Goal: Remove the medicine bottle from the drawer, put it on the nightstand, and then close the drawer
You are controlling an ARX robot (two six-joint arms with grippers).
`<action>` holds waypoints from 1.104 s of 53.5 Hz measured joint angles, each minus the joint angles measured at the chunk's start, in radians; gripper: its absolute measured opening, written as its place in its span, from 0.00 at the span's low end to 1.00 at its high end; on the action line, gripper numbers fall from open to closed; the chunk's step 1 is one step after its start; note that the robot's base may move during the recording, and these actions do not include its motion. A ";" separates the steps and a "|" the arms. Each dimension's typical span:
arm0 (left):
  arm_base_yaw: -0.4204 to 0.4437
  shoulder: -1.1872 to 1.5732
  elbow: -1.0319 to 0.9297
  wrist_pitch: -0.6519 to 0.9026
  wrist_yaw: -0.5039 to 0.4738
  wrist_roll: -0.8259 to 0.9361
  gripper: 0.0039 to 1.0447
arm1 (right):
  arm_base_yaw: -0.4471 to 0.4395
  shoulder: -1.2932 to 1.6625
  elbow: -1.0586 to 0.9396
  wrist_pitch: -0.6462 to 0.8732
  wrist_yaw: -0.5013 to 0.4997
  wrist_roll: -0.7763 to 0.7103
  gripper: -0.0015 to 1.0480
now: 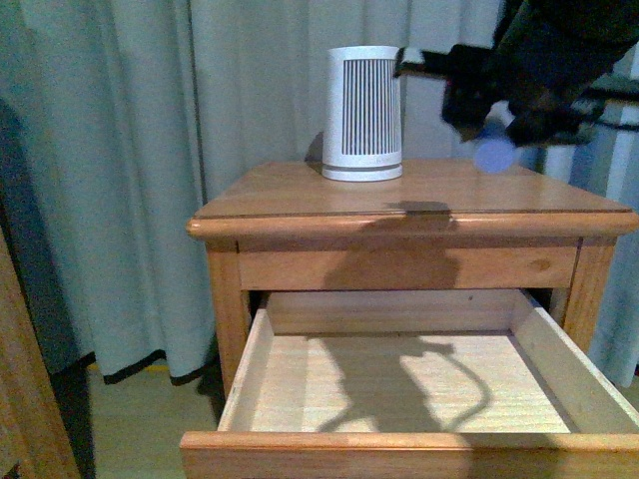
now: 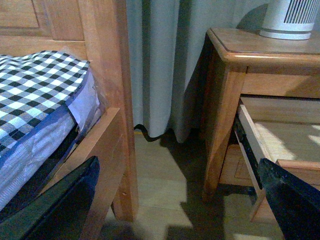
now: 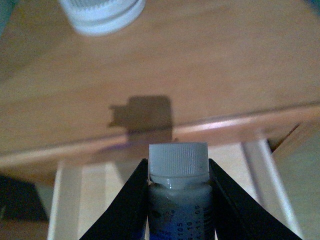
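My right gripper (image 1: 496,128) is shut on the medicine bottle (image 1: 493,155) and holds it in the air above the right part of the nightstand's top (image 1: 419,195). In the right wrist view the bottle (image 3: 178,192), with its ribbed white cap, sits between the two black fingers (image 3: 125,205), over the top's front edge (image 3: 175,131). The drawer (image 1: 399,384) is pulled out; its pale interior shows nothing inside. My left gripper (image 2: 182,210) is open and empty, beside the nightstand (image 2: 220,100), at about the height of its top.
A large white ribbed device (image 1: 362,113) stands at the back of the nightstand's top, also in the right wrist view (image 3: 102,12). Grey curtains (image 1: 150,150) hang behind. A wooden bed frame (image 2: 107,100) with checked bedding (image 2: 40,85) stands left of the nightstand.
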 joint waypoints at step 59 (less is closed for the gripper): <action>0.000 0.000 0.000 0.000 0.000 0.000 0.94 | -0.196 0.128 0.077 0.368 0.027 -0.238 0.93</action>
